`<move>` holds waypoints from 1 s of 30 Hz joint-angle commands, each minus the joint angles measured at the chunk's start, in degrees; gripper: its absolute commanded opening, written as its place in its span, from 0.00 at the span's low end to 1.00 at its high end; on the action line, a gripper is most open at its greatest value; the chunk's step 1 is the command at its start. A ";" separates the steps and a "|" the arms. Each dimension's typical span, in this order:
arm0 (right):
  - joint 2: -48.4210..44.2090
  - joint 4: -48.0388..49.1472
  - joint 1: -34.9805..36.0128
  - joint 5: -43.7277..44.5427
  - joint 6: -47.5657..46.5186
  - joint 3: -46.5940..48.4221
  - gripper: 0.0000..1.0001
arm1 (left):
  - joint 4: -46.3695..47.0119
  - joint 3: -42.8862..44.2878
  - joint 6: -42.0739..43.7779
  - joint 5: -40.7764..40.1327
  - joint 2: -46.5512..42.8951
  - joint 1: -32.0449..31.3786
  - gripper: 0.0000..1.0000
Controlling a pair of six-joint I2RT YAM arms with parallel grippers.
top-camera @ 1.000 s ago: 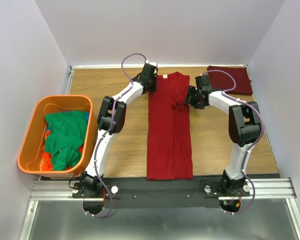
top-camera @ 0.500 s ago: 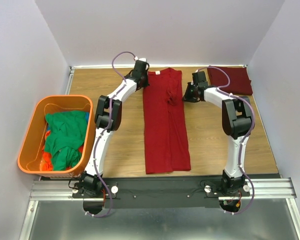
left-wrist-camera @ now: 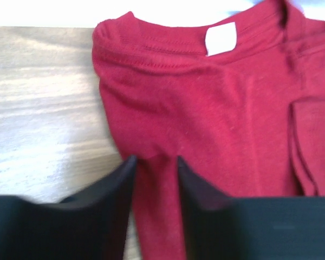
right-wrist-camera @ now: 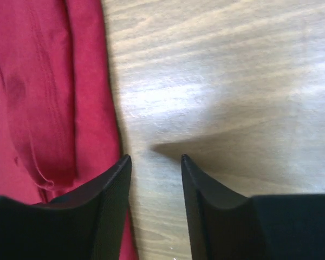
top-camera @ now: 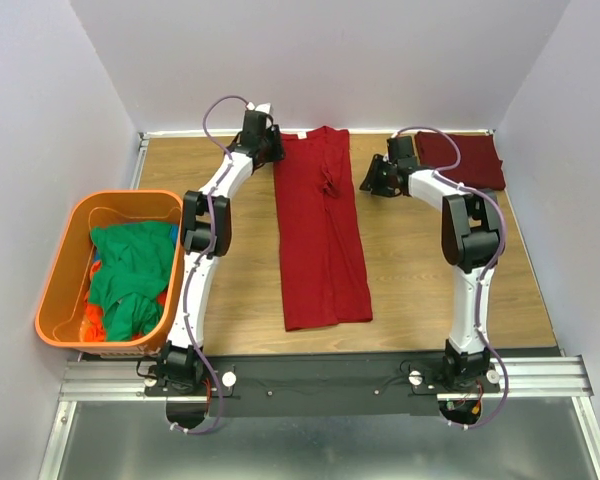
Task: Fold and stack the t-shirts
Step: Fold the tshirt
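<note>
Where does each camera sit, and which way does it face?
Top external: above and behind both arms, looking down on the wooden table; both arms show.
Left wrist: on the left arm, looking down at the bright red cloth t-shirt, collar end; left tool shows.
Right wrist: looking down at wood beside that shirt; right tool shows.
Shared: all see that shirt.

- Found white link shells and bulky black joint housings on left arm (top-camera: 195, 290); same finish on right arm (top-camera: 470, 300).
- Noted thin lavender cable (top-camera: 223, 98) looping clear of the left arm toward 12 o'clock, with a matching loop on the right arm.
- Recorded black bases (top-camera: 170, 365) at 6 o'clock, more lavender cable curling beneath each.
- Observed matte black fingers (left-wrist-camera: 97, 216) in the left wrist view: wedge-shaped, smooth, tapering to narrow rounded tips.
- Confirmed identical black finger pair in the right wrist view.
</note>
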 commanded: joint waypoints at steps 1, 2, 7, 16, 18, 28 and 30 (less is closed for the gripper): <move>-2.78 -3.28 -0.41 -0.06 -1.08 -3.58 0.50 | 4.57 -1.06 0.99 4.59 -6.00 1.26 0.52; -3.83 -3.19 -0.41 -0.59 -0.90 -4.55 0.50 | 5.01 -2.11 1.08 4.68 -8.54 1.35 0.53; -7.71 -2.14 0.65 -1.65 -1.95 -8.95 0.50 | 7.47 -13.24 -0.32 2.58 -19.43 1.44 0.53; -5.16 -2.22 5.04 3.97 -3.09 -6.58 0.50 | 11.87 -39.72 -6.91 -0.41 -33.60 -2.33 0.27; -4.73 -2.22 5.74 5.81 -3.62 -6.14 0.50 | 13.54 -44.72 -7.44 -0.42 -35.45 -4.88 0.25; -4.81 -2.22 6.89 13.19 -4.15 -6.40 0.50 | 16.36 -53.01 -8.94 -1.47 -35.98 -14.12 0.09; -6.12 -2.14 6.89 13.81 -3.89 -6.75 0.50 | 16.27 -53.28 -8.94 -2.44 -35.63 -14.91 0.08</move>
